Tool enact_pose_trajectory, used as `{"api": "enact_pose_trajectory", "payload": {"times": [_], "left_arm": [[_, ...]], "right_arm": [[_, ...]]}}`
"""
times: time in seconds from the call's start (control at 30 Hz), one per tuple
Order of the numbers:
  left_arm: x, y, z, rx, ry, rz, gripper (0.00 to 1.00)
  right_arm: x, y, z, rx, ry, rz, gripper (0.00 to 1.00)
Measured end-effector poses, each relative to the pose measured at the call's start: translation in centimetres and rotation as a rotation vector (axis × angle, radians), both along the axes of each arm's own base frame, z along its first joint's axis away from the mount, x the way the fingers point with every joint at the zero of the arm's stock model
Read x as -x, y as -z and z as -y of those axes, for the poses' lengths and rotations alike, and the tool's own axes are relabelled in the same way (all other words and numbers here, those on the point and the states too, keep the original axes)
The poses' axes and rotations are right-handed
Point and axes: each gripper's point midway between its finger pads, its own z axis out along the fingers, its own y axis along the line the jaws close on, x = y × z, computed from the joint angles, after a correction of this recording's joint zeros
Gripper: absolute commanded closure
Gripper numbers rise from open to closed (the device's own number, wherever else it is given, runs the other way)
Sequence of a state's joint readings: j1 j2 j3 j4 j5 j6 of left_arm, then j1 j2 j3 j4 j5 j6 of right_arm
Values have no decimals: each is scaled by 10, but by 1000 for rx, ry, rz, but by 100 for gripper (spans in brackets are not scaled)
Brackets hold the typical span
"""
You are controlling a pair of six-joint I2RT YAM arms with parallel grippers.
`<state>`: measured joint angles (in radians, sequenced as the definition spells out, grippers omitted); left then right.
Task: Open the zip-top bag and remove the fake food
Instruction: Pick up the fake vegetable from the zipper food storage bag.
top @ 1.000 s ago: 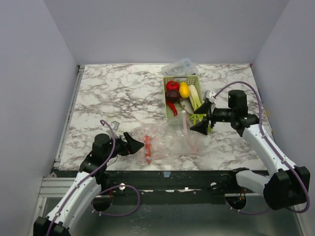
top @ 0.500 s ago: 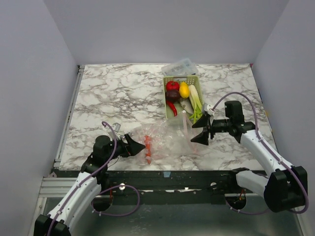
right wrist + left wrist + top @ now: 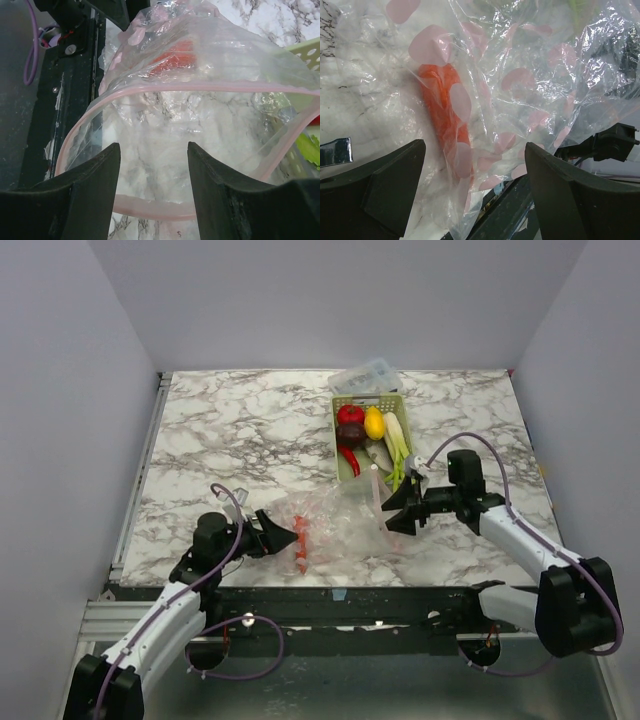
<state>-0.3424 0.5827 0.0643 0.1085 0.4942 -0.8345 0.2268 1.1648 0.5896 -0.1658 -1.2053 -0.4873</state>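
Two claws work your marbled table, plain grey walls around it. Your left gripper is spread, the zip-top bag and its orange carrot just ahead between its fingers. Your right gripper is spread too; its wrist view shows you the pink zip strip gaping right before its fingers.

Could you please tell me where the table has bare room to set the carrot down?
Free: the broad marble table left of the basket and behind the zip-top bag; also the back right corner. Crowded: the near middle, where the left hand and right hand flank the bag.
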Motion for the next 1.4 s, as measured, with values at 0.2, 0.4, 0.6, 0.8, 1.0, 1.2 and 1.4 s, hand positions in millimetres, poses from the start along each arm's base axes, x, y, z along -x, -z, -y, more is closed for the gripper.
{"api": "enact_pose_trajectory", "payload": {"times": [0.2, 0.4, 0.6, 0.8, 1.0, 1.2, 1.4], "left_arm": [[-2, 1, 2, 9, 2, -4, 20], [-3, 8, 3, 3, 3, -29, 22], [-5, 14, 5, 1, 6, -51, 28], [-6, 22, 8, -5, 14, -82, 34], [-7, 29, 12, -9, 25, -95, 45], [-7, 38, 18, -14, 48, -124, 62], [-9, 37, 29, -5, 84, -126, 76]], "right_arm": [[0, 2, -12, -24, -9, -42, 43], [-2, 1, -20, -49, -2, -80, 44], [3, 8, -26, -54, -3, -132, 46], [3, 14, -32, -43, 4, -159, 48], [0, 23, -34, -24, 33, -191, 48], [-3, 27, -36, -15, 53, -208, 48], [-5, 30, -37, -12, 67, -226, 48]]}}
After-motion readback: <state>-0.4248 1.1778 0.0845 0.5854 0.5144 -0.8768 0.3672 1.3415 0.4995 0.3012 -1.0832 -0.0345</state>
